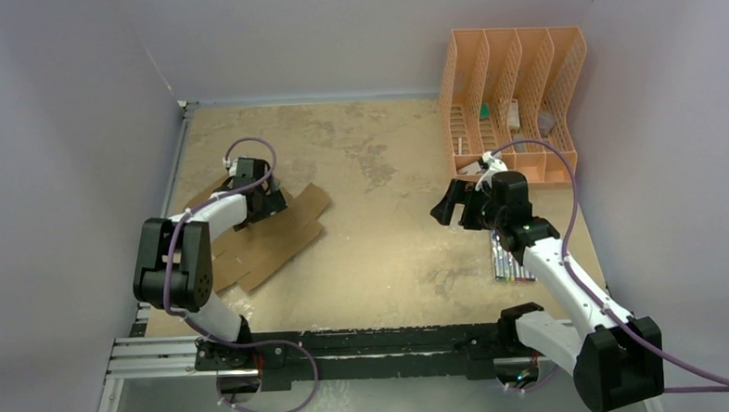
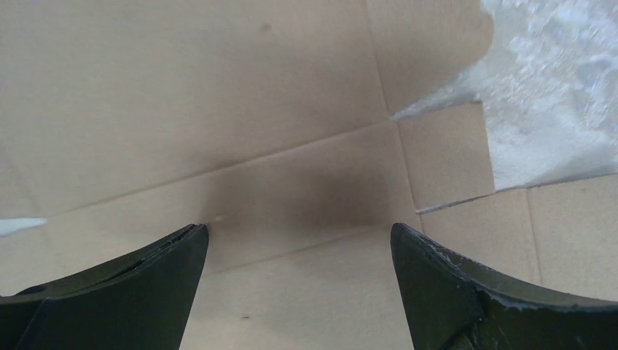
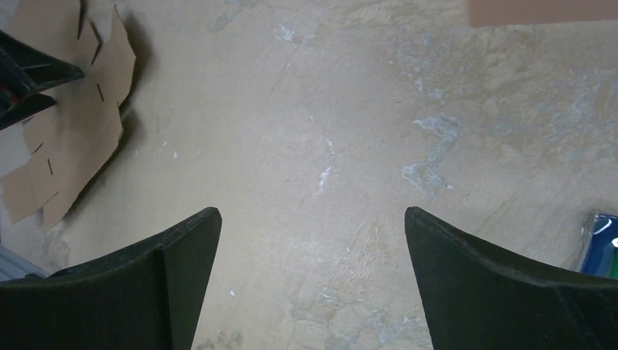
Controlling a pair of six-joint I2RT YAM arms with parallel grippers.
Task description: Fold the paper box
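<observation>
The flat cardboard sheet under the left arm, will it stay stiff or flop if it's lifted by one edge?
The paper box probably bends rather than staying rigid: score lines cross it, so flaps likely hinge there. Thin and lying flat, it is likely light and may slide on the table when pushed.

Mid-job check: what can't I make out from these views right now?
Left wrist view: the frame edges cut off the flat brown cardboard sheet; whether the left pincer touches it is unclear.
Top view: the left arm covers the sheet's middle.
Top view: items in the orange plastic file rack are too small.
Top view: the pack of coloured markers is partly under the right arm.
</observation>
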